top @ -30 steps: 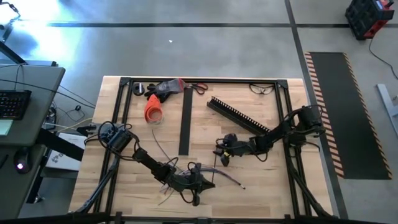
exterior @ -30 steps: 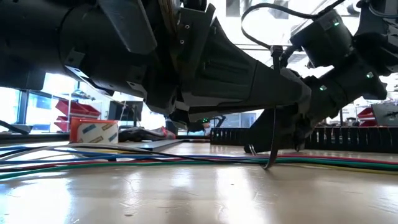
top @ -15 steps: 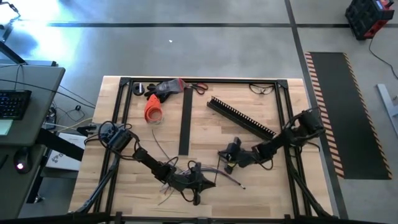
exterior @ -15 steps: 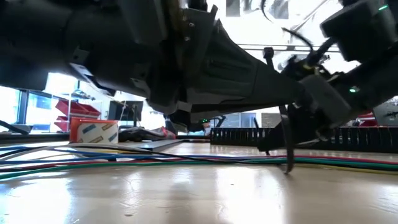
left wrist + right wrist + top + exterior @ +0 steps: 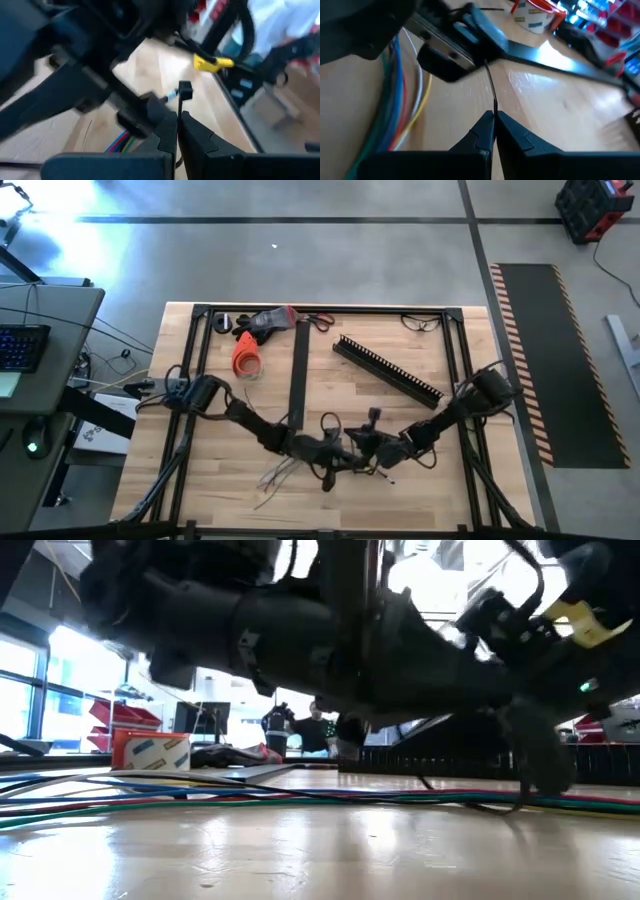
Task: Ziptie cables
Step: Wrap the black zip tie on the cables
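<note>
Both arms are meeting low over the near middle of the pale wooden table (image 5: 420, 360). The left gripper (image 5: 178, 131) is pinching its fingers fully together on the thin black plastic zip tie (image 5: 182, 97), whose square head stands just above the fingertips; the right gripper (image 5: 494, 131) is also clamping shut, on the tie's thin black tail running out ahead of its tips. This two-ended hold probably exists so one side anchors the tie while the other draws the strap tight. The loose bunch of thin multicoloured cables (image 5: 150, 798) is lying flat on the tabletop beneath and beside the grippers, its splayed ends (image 5: 272, 480) trailing toward the near edge; whether the tie actually encircles them cannot be made out. Compared with a second ago, the right gripper was standing open in about the same spot, and it has since lifted slightly, turned and closed. The left arm has also shifted toward the right, away from the splayed ends.
</note>
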